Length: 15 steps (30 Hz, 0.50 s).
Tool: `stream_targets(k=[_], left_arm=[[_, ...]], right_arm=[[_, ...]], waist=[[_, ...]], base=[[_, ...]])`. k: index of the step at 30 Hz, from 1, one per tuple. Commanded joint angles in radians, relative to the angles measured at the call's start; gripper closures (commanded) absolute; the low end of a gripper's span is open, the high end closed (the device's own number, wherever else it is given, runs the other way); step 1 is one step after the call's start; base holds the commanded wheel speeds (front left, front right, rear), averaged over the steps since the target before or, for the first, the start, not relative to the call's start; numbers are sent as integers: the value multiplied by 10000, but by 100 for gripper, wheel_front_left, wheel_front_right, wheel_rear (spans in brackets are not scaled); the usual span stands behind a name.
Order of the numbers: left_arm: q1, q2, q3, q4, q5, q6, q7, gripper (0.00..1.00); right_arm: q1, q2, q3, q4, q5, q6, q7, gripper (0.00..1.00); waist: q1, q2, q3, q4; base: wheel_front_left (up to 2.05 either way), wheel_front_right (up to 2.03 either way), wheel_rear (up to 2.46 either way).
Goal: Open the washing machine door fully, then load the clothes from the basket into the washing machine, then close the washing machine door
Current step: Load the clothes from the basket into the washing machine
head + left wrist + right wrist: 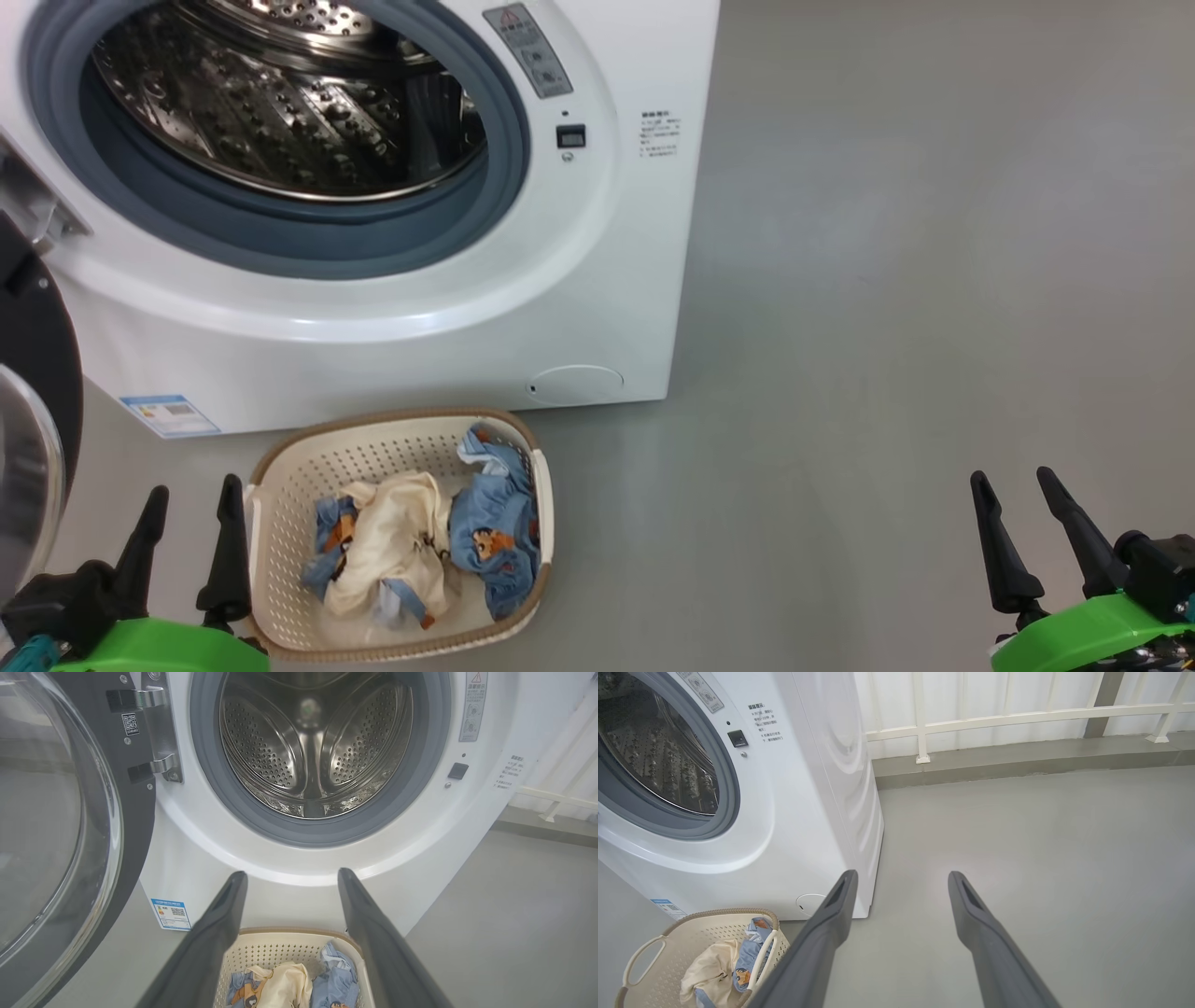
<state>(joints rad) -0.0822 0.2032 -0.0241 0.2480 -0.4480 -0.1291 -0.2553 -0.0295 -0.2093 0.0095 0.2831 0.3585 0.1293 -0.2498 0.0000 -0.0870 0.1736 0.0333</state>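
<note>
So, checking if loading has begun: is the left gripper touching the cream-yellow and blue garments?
Apart. Head view: left gripper stands outside the cream perforated plastic basket's left rim; the cream-yellow and blue garments lie well inside it.

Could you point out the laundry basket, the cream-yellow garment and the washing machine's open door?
basket (392, 417), head view: brown rim on its far side.
cream-yellow garment (397, 537), head view: middle of the cloth.
washing machine door (46, 821), left wrist view: its bulging glass window.

I am making out no words, the print being too small. The washing machine (607, 280) is carrying a red-triangle warning label (527, 49) and a blue label (171, 913); the door (136, 812) is carrying a QR sticker (130, 724).
</note>
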Motion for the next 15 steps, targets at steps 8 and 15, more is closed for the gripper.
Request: stream_targets(k=[8,15], left_arm=[[-344,326,297,-173,-93,-15,-65,0],[-339,291,207,-163,-152,-15,-65,0]], right_arm=[[-82,-200,289,-267,-67,14,-120,0],[-80,-189,294,-273,-52,14,-120,0]], waist=[[0,0,-8,0],[0,0,14,15]], base=[[67,-133,66],[56,-81,25]])
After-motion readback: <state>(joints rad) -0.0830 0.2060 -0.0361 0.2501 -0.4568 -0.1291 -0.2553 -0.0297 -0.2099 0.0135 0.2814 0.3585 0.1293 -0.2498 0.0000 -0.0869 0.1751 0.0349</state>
